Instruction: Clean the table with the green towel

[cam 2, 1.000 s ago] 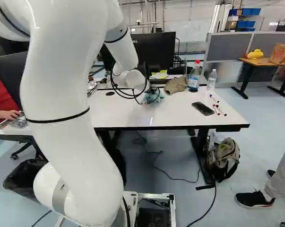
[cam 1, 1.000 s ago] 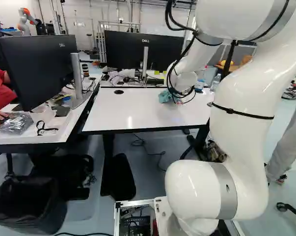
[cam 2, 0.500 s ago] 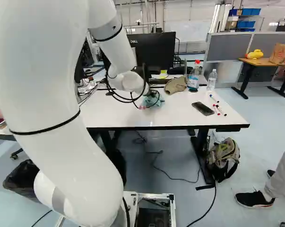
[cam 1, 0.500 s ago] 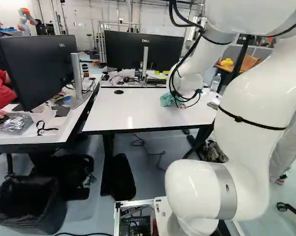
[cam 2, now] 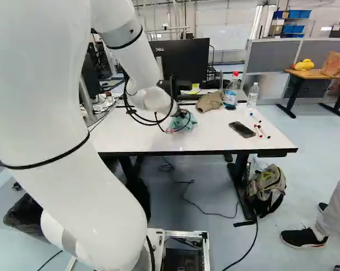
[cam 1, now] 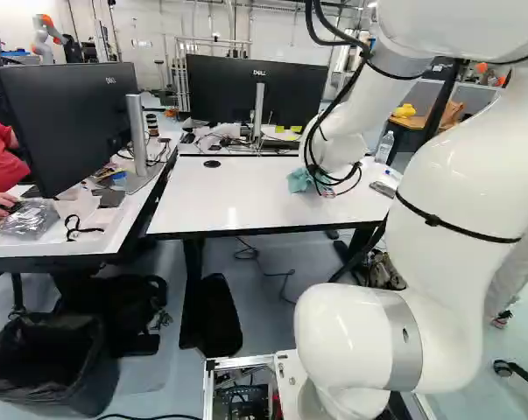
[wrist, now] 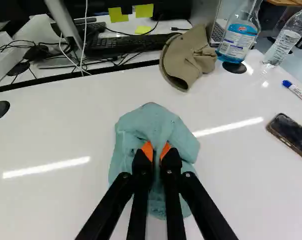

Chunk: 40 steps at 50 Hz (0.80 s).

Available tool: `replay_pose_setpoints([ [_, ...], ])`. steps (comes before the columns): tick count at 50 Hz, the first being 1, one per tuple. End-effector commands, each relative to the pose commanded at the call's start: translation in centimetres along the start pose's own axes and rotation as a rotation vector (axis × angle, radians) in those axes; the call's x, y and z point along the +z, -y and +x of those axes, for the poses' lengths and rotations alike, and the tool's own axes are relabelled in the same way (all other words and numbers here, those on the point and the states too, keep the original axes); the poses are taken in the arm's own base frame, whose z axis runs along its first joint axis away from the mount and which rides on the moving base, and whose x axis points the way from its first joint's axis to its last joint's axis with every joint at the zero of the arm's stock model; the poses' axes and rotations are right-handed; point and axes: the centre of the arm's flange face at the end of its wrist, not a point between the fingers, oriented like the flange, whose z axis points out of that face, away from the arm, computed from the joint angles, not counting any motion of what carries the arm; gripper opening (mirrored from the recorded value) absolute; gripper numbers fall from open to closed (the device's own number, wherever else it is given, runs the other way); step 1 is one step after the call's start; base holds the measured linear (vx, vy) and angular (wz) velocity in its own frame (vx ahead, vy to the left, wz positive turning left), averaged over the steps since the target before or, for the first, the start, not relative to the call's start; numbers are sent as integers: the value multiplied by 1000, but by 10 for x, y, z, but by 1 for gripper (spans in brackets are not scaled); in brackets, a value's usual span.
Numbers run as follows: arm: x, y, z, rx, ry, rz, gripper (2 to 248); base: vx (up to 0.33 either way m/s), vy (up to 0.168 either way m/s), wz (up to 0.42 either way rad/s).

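While the base keeps its place, the arm (cam 1: 456,175) has leaned further: its elbow stretch sits lower and more to the right of the left base view, and lower and more to the left of the right base view, than a second ago. The gripper (cam 2: 182,113) has drawn the green towel (wrist: 166,122) a little closer to the near edge of the white table (cam 2: 141,140).

In the wrist view the gripper (wrist: 157,150) has its fingers pinched together on a bunched fold of towel, the orange pads (wrist: 147,150) pressing it from both sides. The rest of the cloth spreads around the fingertips on the tabletop.

Ahead of the towel, at the far edge, lies a beige hat (wrist: 187,56), with a bottle of blue liquid (wrist: 238,41) just beside it and a clear bottle (wrist: 287,42) past that. A phone (wrist: 294,135) and several markers (cam 2: 261,130) occupy the side of the table toward the right of the right base view. Behind the hat, on the next desk, are a keyboard (wrist: 128,45) and a monitor (cam 2: 185,59).
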Motion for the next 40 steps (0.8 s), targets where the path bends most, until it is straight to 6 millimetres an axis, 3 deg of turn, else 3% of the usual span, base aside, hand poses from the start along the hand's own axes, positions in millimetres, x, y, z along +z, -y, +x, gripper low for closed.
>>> replay_pose_setpoints([
  [21, -8, 1, 7, -1, -22, 1, 37, 0, 0, 0],
  [40, -39, 20, 9, -25, -67, 37, 37, 0, 0, 0],
])
